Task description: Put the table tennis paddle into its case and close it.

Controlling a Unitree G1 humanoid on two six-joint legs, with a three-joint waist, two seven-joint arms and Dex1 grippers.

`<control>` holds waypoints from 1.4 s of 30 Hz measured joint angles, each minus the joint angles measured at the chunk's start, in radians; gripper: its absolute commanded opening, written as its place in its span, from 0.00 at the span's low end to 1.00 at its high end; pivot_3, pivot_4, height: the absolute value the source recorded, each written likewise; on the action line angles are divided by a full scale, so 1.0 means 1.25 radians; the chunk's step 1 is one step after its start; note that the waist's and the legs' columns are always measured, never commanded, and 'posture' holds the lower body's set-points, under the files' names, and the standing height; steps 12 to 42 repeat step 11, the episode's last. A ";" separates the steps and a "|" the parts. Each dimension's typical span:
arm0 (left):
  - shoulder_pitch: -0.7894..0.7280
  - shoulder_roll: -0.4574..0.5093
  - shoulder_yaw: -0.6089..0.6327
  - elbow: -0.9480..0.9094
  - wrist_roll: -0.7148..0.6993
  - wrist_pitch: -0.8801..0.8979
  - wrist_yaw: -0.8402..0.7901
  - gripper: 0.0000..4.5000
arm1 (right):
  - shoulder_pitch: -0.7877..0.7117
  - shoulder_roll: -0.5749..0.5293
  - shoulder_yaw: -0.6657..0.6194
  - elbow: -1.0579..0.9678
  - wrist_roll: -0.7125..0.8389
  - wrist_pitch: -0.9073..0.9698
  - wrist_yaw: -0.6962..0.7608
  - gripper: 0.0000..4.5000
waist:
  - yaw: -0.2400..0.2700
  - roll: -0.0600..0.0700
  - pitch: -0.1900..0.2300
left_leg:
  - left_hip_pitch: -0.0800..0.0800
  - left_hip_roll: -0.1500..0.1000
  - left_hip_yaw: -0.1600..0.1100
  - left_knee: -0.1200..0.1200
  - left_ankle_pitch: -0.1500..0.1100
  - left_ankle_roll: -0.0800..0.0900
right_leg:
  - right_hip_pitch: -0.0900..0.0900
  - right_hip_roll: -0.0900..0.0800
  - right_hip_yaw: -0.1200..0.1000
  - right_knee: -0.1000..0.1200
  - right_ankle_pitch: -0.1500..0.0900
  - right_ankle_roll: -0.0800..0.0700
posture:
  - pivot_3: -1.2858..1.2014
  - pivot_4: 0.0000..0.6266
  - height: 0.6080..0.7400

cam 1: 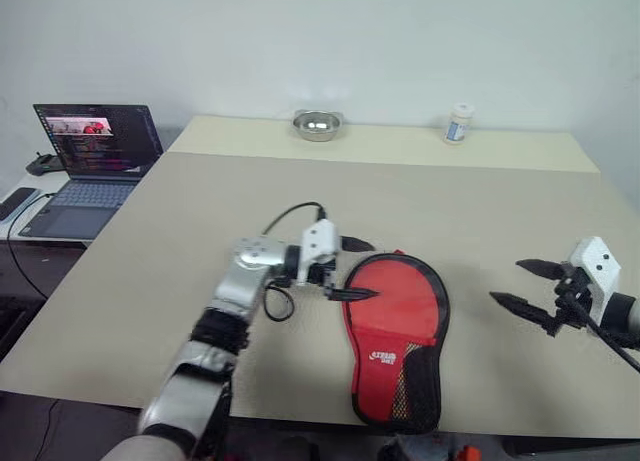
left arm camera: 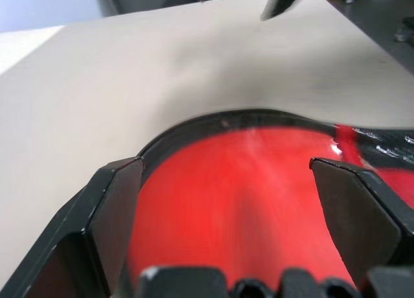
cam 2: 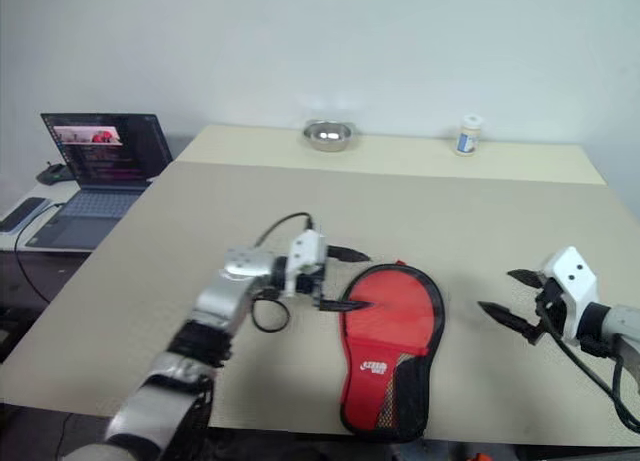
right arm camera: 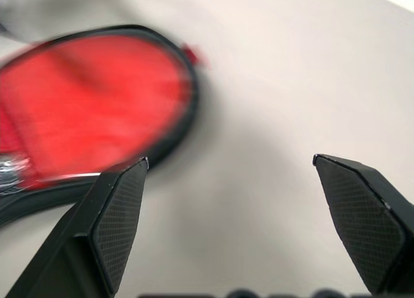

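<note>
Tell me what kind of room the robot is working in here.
Probably an office or lab workspace: a wide beige table against a plain wall, an open laptop on a side desk, and a steel bowl and small bottle at the far edge.

head cameras overlook the table (cam 1: 200, 211); wrist cameras face the case (cam 1: 395, 331) closely.

The paddle cannot be made out: the case (cam 1: 394, 339) shows only its red outer side. In the right wrist view the case (right arm camera: 90, 97) is blurred and cut by the edge. The white lettering on the case is too small to read.
</note>
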 measured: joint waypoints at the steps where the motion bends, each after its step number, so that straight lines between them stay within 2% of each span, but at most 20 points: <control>1: 0.027 0.028 0.011 -0.035 -0.012 0.030 -0.001 1.00 | -0.003 0.000 0.002 0.034 -0.009 -0.018 0.005 1.00 | 0.000 0.002 0.000 | 0.001 0.000 0.000 0.000 0.000 0.001 | 0.000 0.000 0.000 0.000 0.000 0.000 | 0.52 0.24 1.00; 3: 0.078 0.078 0.028 -0.094 -0.036 0.086 0.000 1.00 | -0.023 0.000 0.006 0.100 -0.025 -0.058 0.028 1.00 | 0.003 0.003 0.001 | 0.001 0.000 0.000 0.001 -0.001 0.003 | 0.001 0.000 0.000 0.001 0.000 0.000 | 0.52 0.24 1.00; 7: 0.096 0.097 0.030 -0.113 -0.038 0.117 0.022 1.00 | -0.061 -0.005 0.005 0.157 -0.026 -0.092 0.061 1.00 | 0.017 0.002 0.001 | 0.002 -0.001 -0.001 0.003 -0.002 0.003 | 0.001 0.000 0.000 0.004 0.000 0.000 | 0.52 0.24 1.00; 42: 0.092 0.093 0.027 -0.088 -0.036 0.122 0.040 1.00 | -0.062 0.003 0.007 0.150 -0.025 -0.093 0.068 1.00 | 0.016 0.003 0.001 | 0.002 -0.001 0.000 0.003 -0.002 0.003 | 0.000 0.000 0.001 0.006 0.000 0.000 | 0.52 0.24 1.00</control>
